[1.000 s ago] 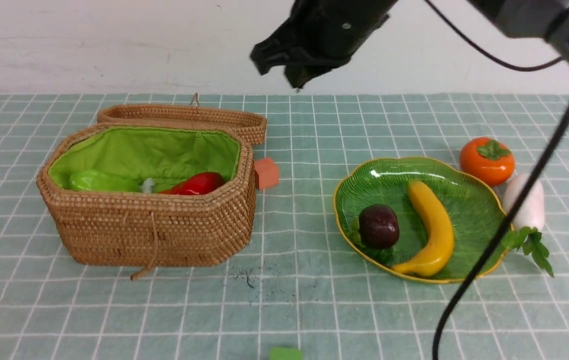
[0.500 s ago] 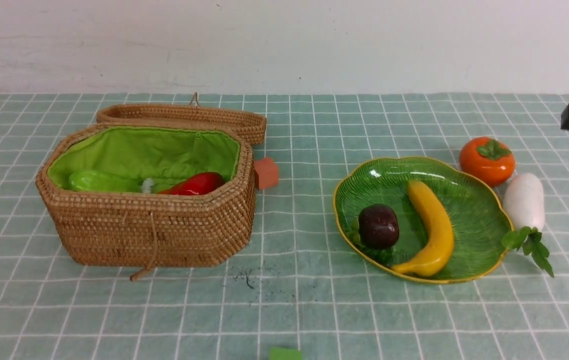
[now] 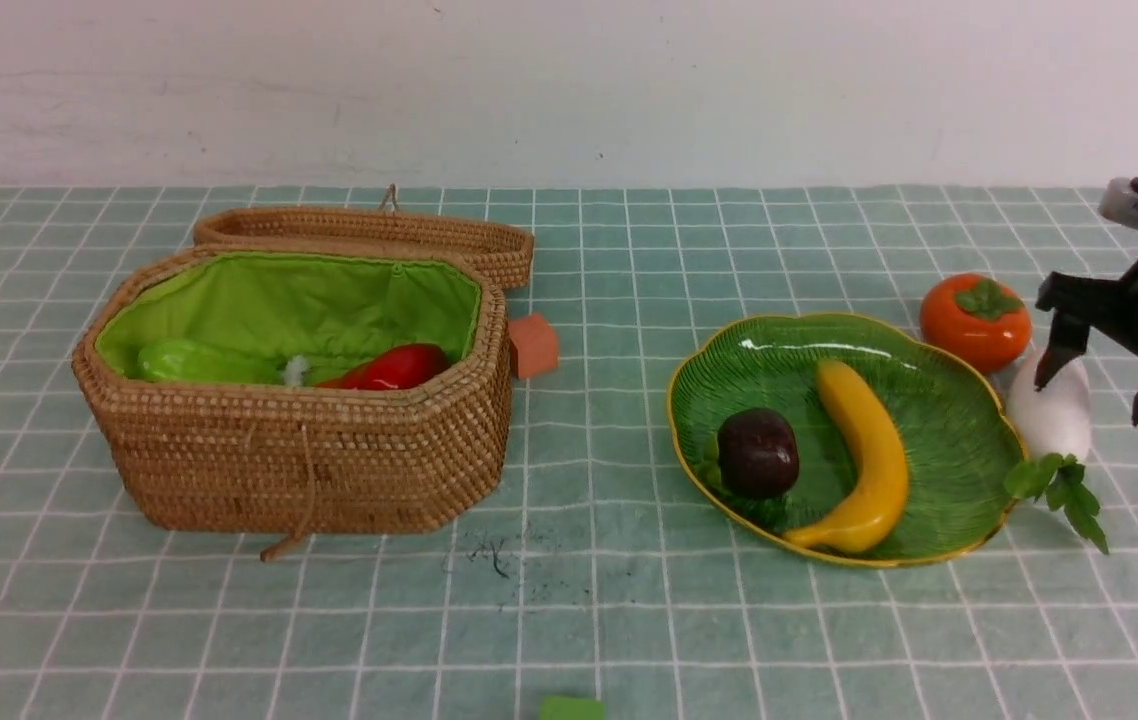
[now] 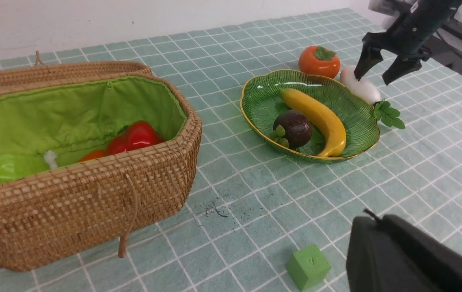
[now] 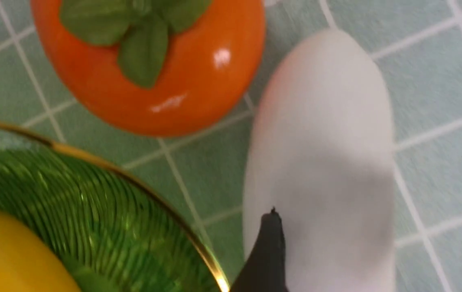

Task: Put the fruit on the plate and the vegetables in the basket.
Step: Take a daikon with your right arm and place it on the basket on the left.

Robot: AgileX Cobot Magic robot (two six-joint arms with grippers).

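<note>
Your right gripper [image 3: 1109, 385] hangs over the white radish [image 3: 1059, 420] with its jaws spread wide. One fingertip is just above the radish's far end and the other is out past its right side, and they grip nothing. The radish lies on the checked green cloth [image 3: 589, 600], just beside the plate's [image 3: 929, 345] right rim, with its leaves pointing toward you. The persimmon [image 3: 974, 322] sits on the cloth just beyond the radish, outside the plate.

On the plate, the banana [image 3: 864, 455] curves down the middle and the mangosteen [image 3: 757, 452] rests to its left.

The basket [image 3: 299, 470] stands open on your left, with its lid [image 3: 369, 235] folded back behind it. Inside, against the green lining, lie the pale green gourd [image 3: 199, 362] and the red pepper [image 3: 394, 368]. The left wrist view also shows a bit of orange carrot [image 4: 93, 155] beside the pepper.

A small orange-red block [image 3: 533, 346] sits by the basket's right side, and a green cube [image 4: 308, 267] lies near your left gripper [image 4: 409, 259]. That gripper is high at the near left edge, closed.

A pale strip [image 3: 1129, 205] on the right arm is too small to read.
</note>
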